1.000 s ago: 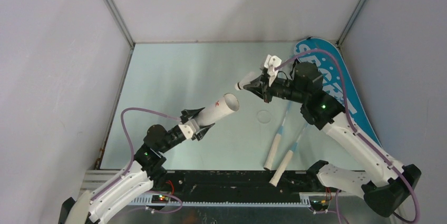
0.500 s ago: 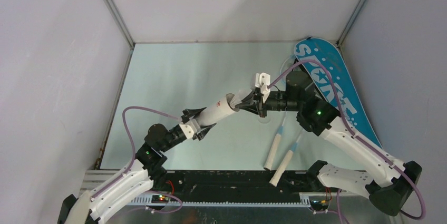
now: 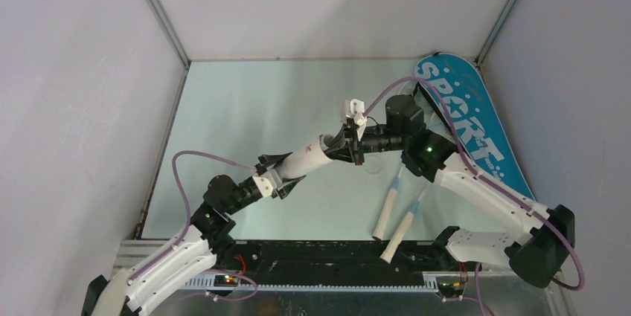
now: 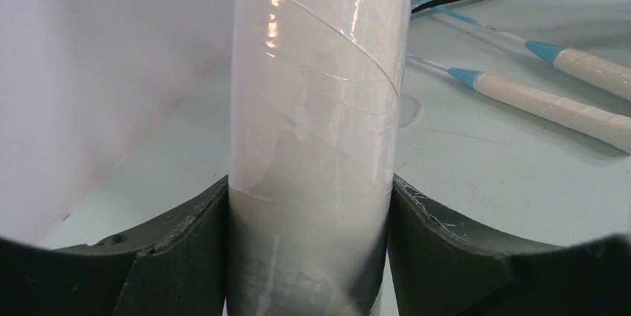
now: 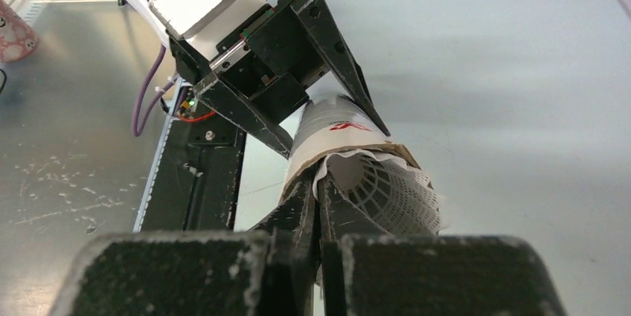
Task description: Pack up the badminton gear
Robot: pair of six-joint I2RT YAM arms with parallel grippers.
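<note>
Two rackets point(image 3: 386, 215), one tube point(image 3: 305, 158), one shuttlecock point(image 5: 387, 189), one bag point(image 3: 465, 119)

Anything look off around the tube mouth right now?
Minor only. In the right wrist view the rim of the tube is frayed at its mouth, with a brown cardboard lip peeling outward. The shuttlecock sits partly inside, and its skirt edge looks ragged where the right gripper pinches it. Nothing is spilled.
</note>
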